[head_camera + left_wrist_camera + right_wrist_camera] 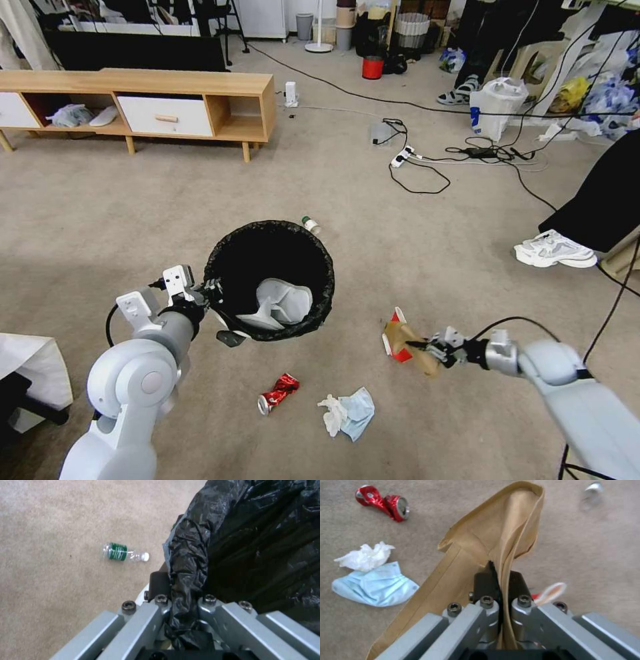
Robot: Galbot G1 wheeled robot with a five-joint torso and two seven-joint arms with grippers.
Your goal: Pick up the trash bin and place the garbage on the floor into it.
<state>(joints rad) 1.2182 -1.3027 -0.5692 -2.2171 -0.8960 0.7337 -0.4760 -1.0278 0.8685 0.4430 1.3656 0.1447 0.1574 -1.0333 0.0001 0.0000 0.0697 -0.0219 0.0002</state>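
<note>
The trash bin (270, 233), a round pail lined with a black bag, sits in the middle of the head view with white paper inside. My left gripper (213, 293) is shut on its bag-covered rim (186, 562). My right gripper (419, 347) is shut on a brown cardboard piece (486, 542), just over the red-white carton (395, 343). On the floor (167, 220) lie a crushed red can (279, 392), a white tissue with a blue mask (348, 413) and a clear green-labelled bottle (124, 552) behind the bin.
A low wooden cabinet (167, 100) stands at the far left. Black cables and a power strip (403, 157) cross the carpet beyond. A person's white shoe (553, 250) is at the right. A white sack (33, 367) sits by my left arm.
</note>
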